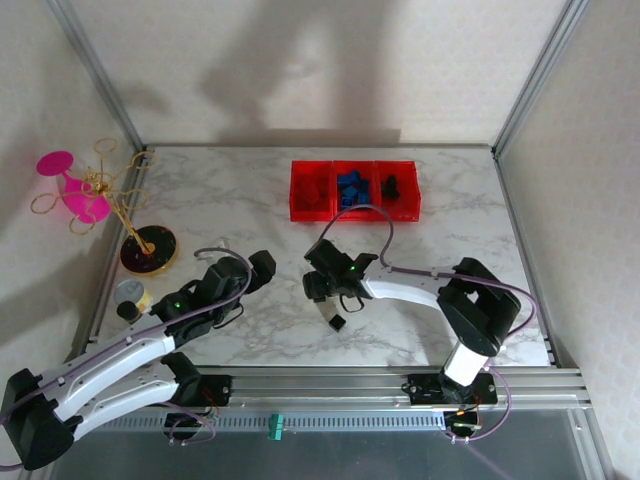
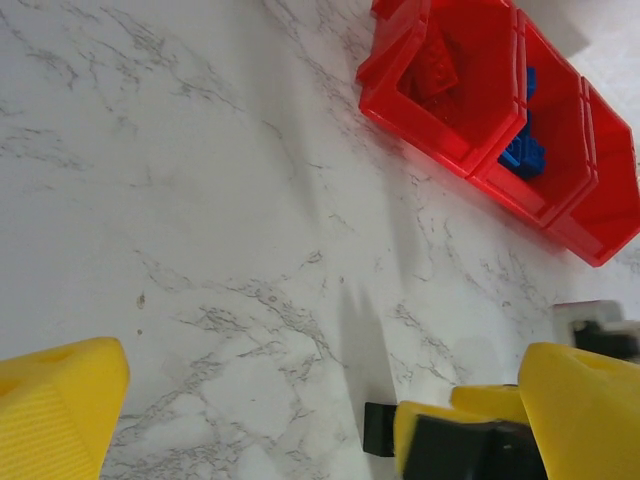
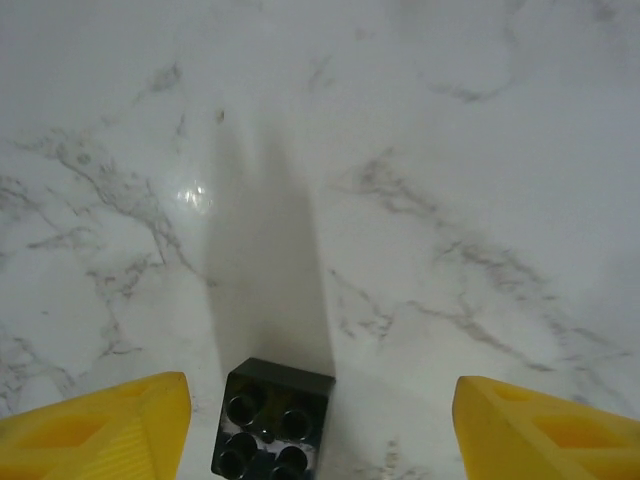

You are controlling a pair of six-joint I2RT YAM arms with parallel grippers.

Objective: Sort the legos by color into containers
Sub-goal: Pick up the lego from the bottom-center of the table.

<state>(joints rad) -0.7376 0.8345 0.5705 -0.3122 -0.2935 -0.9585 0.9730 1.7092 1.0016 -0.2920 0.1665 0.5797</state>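
The small black square plastic brick point(image 3: 272, 420) lies flat on the white marbled desk point(image 1: 240, 200), close to the middle of its near edge. It is glossy and has four round studs on top, two by two. My right fingers point(image 1: 333, 310) are partly open, one on each side of it, not touching. My left fingers point(image 1: 265, 266) are open too and hold nothing. The three joined translucent red plastic bins point(image 1: 355, 212) stand by the far edge. The middle bin holds blue bricks point(image 1: 352, 188) and the right one black bricks point(image 1: 392, 186).

text: none legible | labels: none (brands, numbers neither)
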